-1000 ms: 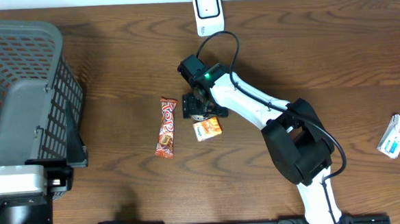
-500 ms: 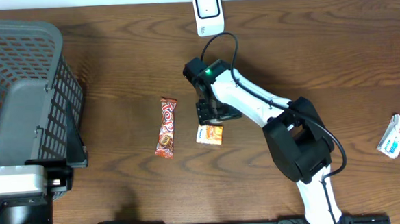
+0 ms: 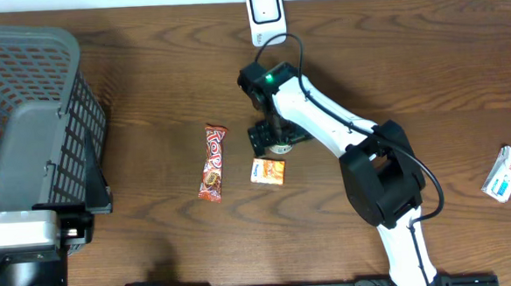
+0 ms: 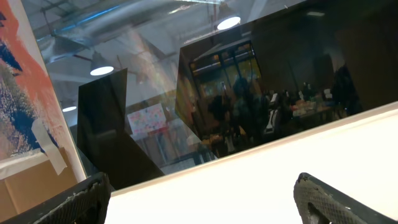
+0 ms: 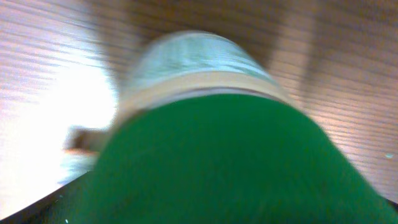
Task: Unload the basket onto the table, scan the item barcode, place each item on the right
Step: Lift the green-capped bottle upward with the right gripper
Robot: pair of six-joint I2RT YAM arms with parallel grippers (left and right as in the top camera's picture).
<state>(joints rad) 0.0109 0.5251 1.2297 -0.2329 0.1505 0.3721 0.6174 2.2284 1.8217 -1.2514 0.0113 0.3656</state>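
Hovering near the middle of the overhead frame, the right pincer (image 3: 271, 142) sits just above the orange snack packet (image 3: 267, 171), which lies flat on the desk (image 3: 427, 64) and does not look gripped. That pincer is spread wide, though from above it is a dark block, and its own wrist view is a green blur. The left pincer (image 4: 199, 202) is plainly spread wide with nothing between its tips, pointing away from the desk.

The white barcode scanner (image 3: 264, 7) stands at the top centre, well apart from the packet. A red candy bar (image 3: 212, 163) lies just left of the packet, and a white box (image 3: 503, 174) is far off at the right edge.

To my eye the packet is a small, light carton, probably smooth card, so it will bend and slide sooner than break. Lying flat, it offers little to pinch; its two opposite sides look the best hold, leaving both faces free for the scanner. No barcode shows.
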